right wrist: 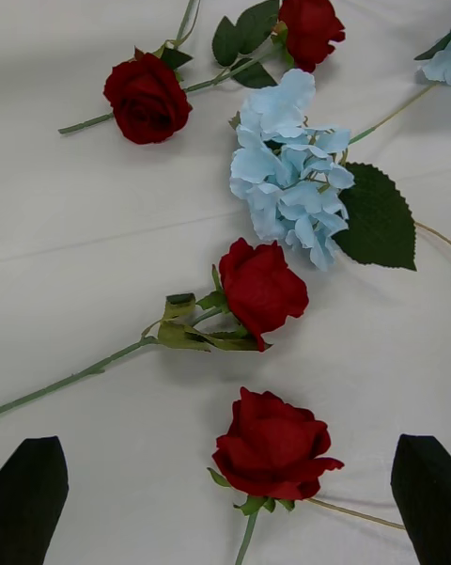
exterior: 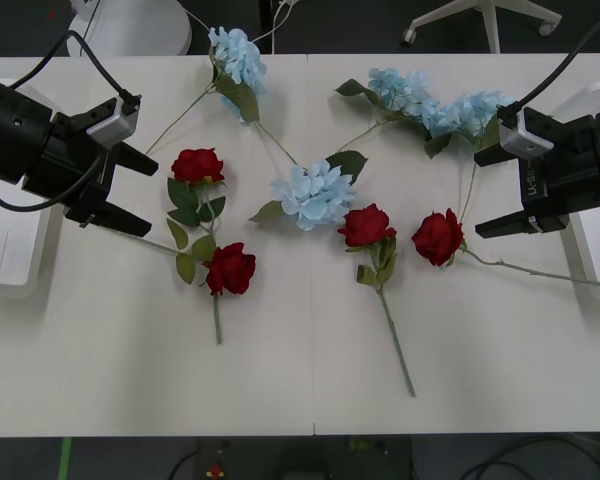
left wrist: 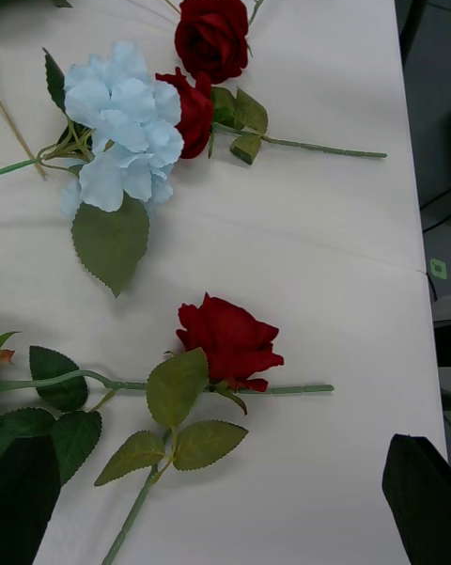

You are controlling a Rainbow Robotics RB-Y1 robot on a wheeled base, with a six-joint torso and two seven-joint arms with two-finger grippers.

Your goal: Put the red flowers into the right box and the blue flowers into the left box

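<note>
Far left I see the left box point(exterior: 5, 250), partly under my left gripper point(exterior: 130, 190), whose black fingers stand apart over the table, holding nothing. Just beside it lie two red roses point(exterior: 197, 165) point(exterior: 230, 268). A blue hydrangea point(exterior: 238, 55) sits at the far edge, another point(exterior: 313, 193) mid-table, then two more roses point(exterior: 366, 225) point(exterior: 438, 236), with further hydrangeas point(exterior: 435, 105) behind. My right gripper point(exterior: 495, 190), fingers apart and empty, hovers near the rightmost rose, before the right box point(exterior: 595, 250).

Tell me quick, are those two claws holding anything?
Left gripper: open, holding nothing, beside the red roses.
Right gripper: open, holding nothing, by a rose.
</note>
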